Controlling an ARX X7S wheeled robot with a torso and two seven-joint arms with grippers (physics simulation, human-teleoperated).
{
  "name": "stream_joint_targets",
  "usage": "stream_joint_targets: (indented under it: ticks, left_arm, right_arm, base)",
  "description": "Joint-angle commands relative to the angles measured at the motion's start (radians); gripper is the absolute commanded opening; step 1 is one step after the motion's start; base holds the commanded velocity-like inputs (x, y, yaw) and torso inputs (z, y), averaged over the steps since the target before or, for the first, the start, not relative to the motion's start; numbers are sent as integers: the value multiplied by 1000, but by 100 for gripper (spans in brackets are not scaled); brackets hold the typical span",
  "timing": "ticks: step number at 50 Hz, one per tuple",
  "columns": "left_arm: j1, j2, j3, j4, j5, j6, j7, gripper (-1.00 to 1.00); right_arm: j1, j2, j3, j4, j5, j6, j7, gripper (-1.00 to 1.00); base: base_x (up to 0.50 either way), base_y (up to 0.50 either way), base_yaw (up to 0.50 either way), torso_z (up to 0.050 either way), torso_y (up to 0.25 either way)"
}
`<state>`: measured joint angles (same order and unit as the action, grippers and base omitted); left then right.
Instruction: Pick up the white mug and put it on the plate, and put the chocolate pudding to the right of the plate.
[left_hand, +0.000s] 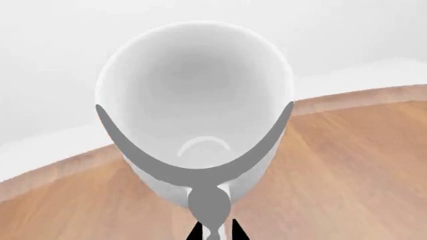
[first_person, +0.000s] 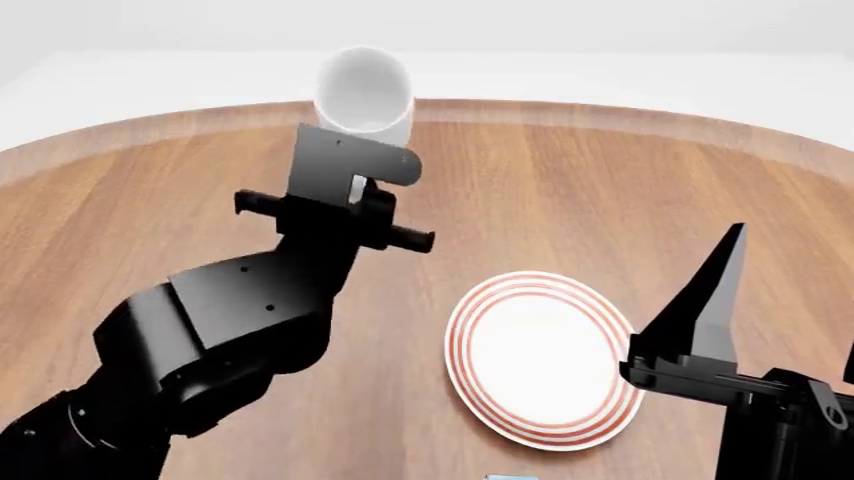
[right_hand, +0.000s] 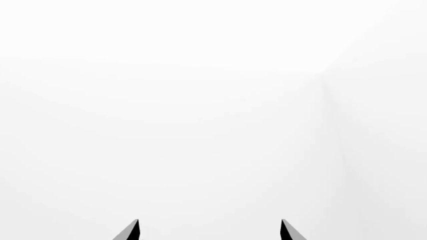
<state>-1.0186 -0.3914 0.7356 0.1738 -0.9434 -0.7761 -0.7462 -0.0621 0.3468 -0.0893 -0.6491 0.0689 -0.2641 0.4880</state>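
Note:
My left gripper (first_person: 358, 165) is shut on the white mug (first_person: 363, 88) and holds it high above the wooden table, tilted, with its mouth facing the head camera. In the left wrist view the mug (left_hand: 200, 100) fills the frame, and a white strip of it sits between the black fingertips (left_hand: 195, 233). The plate (first_person: 461, 330), white with red rings, lies on the table to the right of and nearer than the mug. My right gripper (right_hand: 209, 230) is open and empty, pointing up beside the plate's right edge (first_person: 721, 280). Only a light blue sliver (first_person: 507, 477), perhaps the chocolate pudding, shows at the bottom edge.
The round wooden table (first_person: 601, 180) spreads under both arms, with its curved far edge against a white floor and wall. The right wrist view shows only white wall.

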Motion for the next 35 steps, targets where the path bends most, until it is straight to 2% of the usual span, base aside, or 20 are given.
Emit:
stream_joint_targets:
  ticks: [1,2,6,11,12,19,26,35]
  left_arm:
    - [-166,-17,13,-36,-145,-119,265,-100]
    - [-171,-7,-7,-64,-194,-117,318,-100]
    - [-213,12,-7,-119,-203,-131,352,-100]
    - [-230,41,-2,-195,-242,-141,449,-100]
    - [-233,53,2,-233,-262,-141,520,-100]
    - [-249,112,33,-358,-241,-106,654,-100]
    - [-234,153,43,-381,-253,-91,697,-100]
    - [-190,208,100,-456,-195,-32,766,-100]
  right_arm:
    - [2,4,-1,-2,2,1,3,100]
    - [3,4,-2,-2,2,0,3,100]
    - [5,5,-3,5,4,-4,4,100]
    - [3,5,-5,3,2,-6,5,100]
    - [3,6,-5,3,2,-6,6,100]
    - [10,7,-7,2,5,1,7,100]
    - [8,9,-8,7,7,-6,8,100]
    - [5,11,-11,10,11,-11,9,100]
  base:
    - [0,0,0,0,0]
    - [0,0,0,0,0]
    - [0,0,0,0,0]
    - [0,0,0,0,0]
    - [0,0,0,0,0]
    - [0,0,0,0,0]
    - [0,0,0,0,0]
    - [0,0,0,0,0]
